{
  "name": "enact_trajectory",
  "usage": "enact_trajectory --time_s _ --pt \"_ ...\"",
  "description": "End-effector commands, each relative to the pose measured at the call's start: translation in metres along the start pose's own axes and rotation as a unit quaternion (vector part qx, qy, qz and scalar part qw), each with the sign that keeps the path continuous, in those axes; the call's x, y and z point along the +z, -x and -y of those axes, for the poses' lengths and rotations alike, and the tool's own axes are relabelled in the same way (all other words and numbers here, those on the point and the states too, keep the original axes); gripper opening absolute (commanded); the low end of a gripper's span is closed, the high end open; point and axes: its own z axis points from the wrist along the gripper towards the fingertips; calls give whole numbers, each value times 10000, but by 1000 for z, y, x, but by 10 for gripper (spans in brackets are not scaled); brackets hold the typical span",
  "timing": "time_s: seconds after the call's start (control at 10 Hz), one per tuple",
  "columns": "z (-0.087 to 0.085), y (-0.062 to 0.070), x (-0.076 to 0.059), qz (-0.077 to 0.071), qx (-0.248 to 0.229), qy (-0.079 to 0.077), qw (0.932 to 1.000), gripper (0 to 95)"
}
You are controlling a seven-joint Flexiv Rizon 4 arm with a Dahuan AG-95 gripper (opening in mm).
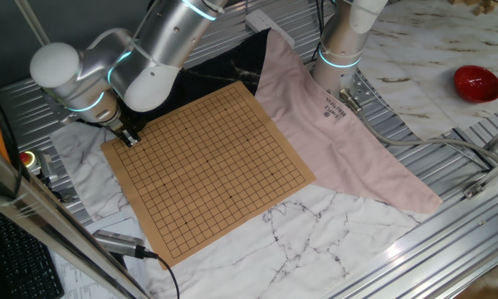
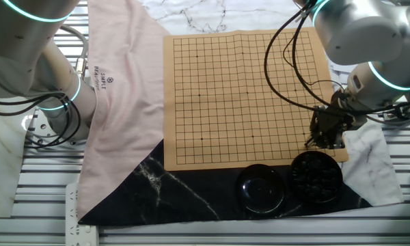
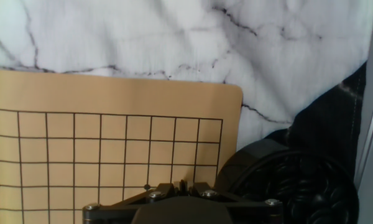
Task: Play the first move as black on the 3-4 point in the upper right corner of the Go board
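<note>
I read "SIMPLE BEAUTIFUL" on the pink cloth (image 2: pixel 116 102). The tan Go board (image 2: pixel 246 96) lies flat on marbled sheeting. My tool (image 2: pixel 326 134) hangs over its corner beside a round black bowl (image 2: pixel 316 176) of glossy black stones (image 3: pixel 304 190); I cannot tell its grip.

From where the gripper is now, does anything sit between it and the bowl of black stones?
Nothing visible does. The gripper hangs over the Go board's corner, right beside the open bowl of black stones. The neighbouring bowl lies off to the side.
</note>
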Motion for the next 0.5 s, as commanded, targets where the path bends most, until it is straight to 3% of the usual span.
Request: enact_trajectory --time_s 0.1,0.5 --pt "0 1 0 -53 25 5 10000 0" --pt "0 0 0 -93 42 13 9999 0"
